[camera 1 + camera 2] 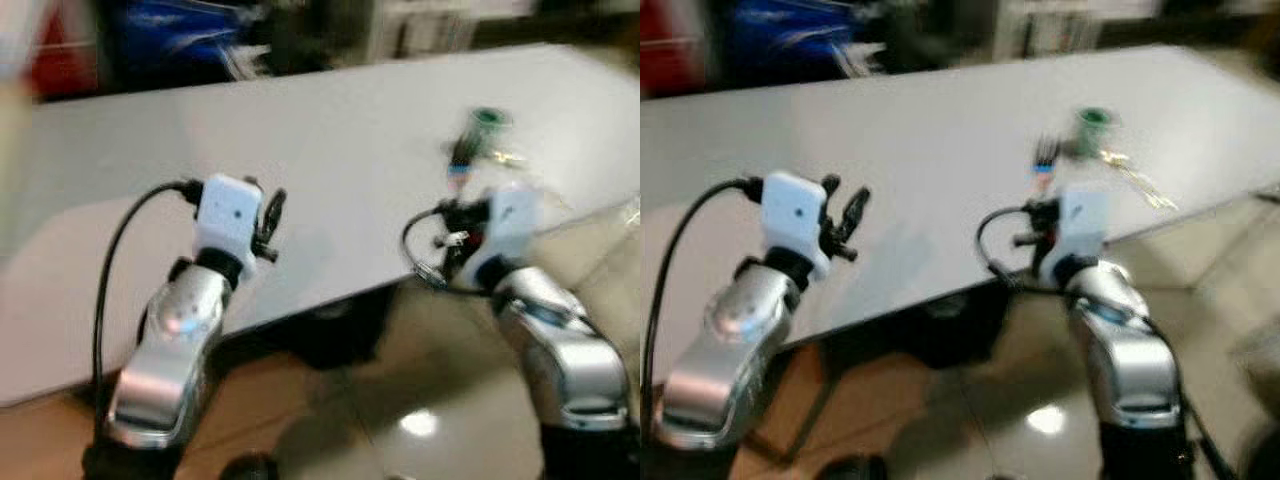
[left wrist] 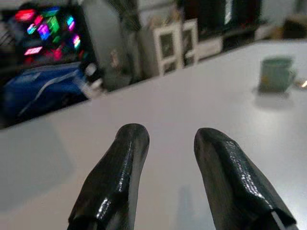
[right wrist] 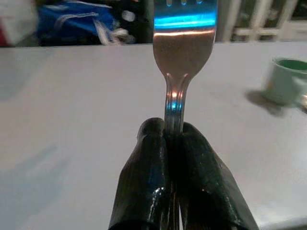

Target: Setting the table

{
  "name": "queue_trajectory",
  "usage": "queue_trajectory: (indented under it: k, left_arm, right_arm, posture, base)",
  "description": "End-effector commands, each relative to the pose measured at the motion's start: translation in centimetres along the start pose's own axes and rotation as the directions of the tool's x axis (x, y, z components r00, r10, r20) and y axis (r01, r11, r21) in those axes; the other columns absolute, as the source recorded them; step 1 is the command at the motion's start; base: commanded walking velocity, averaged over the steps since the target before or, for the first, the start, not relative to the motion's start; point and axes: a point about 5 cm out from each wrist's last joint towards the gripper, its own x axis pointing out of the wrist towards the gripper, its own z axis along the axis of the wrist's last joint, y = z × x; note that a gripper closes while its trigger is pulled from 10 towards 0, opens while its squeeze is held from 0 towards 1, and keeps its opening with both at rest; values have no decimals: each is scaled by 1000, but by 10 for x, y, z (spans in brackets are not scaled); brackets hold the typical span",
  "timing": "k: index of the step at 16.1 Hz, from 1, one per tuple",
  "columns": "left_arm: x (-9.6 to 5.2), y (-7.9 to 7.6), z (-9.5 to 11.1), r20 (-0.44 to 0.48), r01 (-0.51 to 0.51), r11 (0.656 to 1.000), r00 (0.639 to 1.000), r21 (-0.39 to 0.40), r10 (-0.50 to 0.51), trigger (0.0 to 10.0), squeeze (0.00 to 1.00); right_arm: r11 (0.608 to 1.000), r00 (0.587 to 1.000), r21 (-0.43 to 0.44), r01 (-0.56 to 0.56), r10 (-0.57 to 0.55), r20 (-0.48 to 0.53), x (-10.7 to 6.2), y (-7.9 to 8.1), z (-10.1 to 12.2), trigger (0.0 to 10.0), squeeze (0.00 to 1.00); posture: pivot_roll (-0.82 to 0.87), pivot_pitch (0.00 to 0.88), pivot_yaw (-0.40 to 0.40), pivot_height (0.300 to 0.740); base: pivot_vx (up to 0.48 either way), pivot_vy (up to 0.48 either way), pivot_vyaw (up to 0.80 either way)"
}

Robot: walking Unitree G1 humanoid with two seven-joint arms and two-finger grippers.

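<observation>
**Right wrist view: fork clamped upright, head views blurred**

Both eye views are smeared with motion, so the room behind the table is only patches of colour: something red and something blue along the far edge, dark shapes, and pale furniture that cannot be made out further. The left wrist view adds a glowing multicoloured panel and a white framed cabinet beyond the table. The table is large, pale grey and matt; its near edge runs across in front of the robot, with a glossy floor below catching a light.

Both silver arms reach toward that near edge. The left hand hovers low over the bare tabletop, its fingers apart and holding nothing. The right hand is pressed together on the handle of a metal fork, which stands up from the fingertips with its tines cut off at the frame edge.

A small green cup sits further out on the table, on the robot's right; thin bright items beside it are too blurred to identify
</observation>
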Motion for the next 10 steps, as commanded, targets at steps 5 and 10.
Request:
queue_trajectory:
  k: [5,10]
  left_arm:
    - [4,-3,3,10,25,1000,1000,14,-26,10000,0]
    - [5,-10,2,11,68,998,998,6,-68,10000,0]
  right_arm:
    - [999,999,37,36,-37,15,-2,-4,2,10000,0]
    - [995,998,84,56,-56,-7,-5,-9,1,10000,0]
  posture:
    - [-57,79,-15,740]
    - [-68,67,-4,740]
  base:
    - [368,0,160]
    - [368,0,-320]
